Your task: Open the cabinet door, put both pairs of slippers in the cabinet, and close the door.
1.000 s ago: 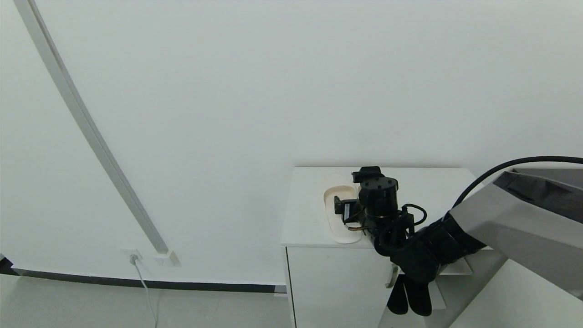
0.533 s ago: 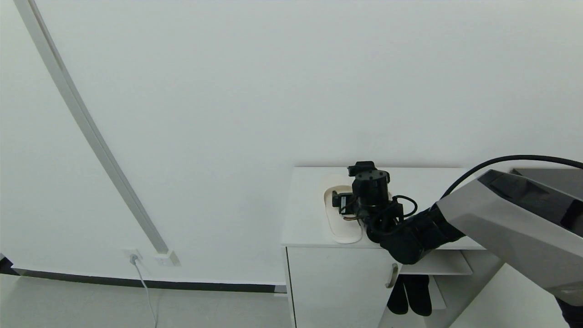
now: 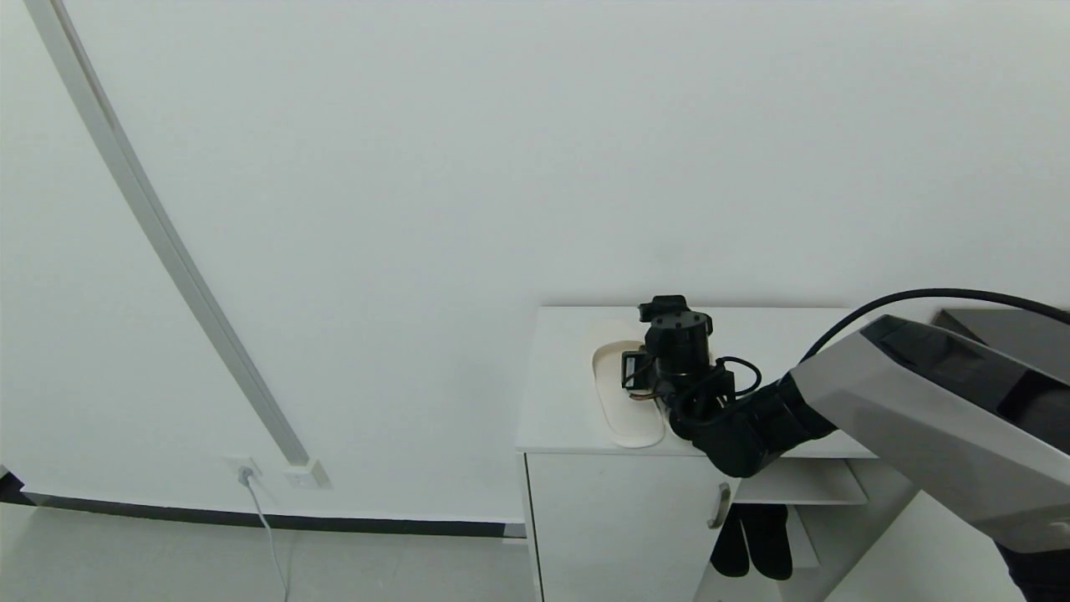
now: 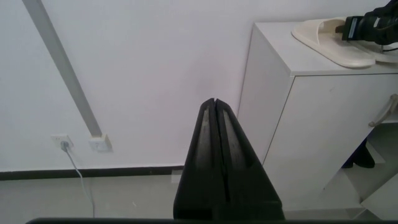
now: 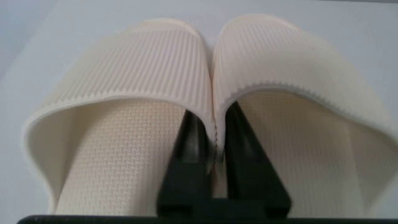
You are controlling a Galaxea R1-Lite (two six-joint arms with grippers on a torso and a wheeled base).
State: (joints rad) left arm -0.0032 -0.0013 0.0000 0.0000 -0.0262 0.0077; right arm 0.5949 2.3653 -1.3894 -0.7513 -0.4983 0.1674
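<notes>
Cream slippers (image 5: pixel 124 81) atop cabinet (image 3: pixel 568 393); right tool (image 5: pixel 212 124) clamped on their adjoining inner edges; left tool (image 4: pixel 214 104) pressed together.

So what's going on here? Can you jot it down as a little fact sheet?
cream slippers: side by side on top of the cabinet
right fingers: one inside each cream slipper, pinching their adjoining edges
black slippers: inside the cabinet, below a shelf
cabinet: right side open
left fingers: shut, empty, away from the cabinet
</notes>
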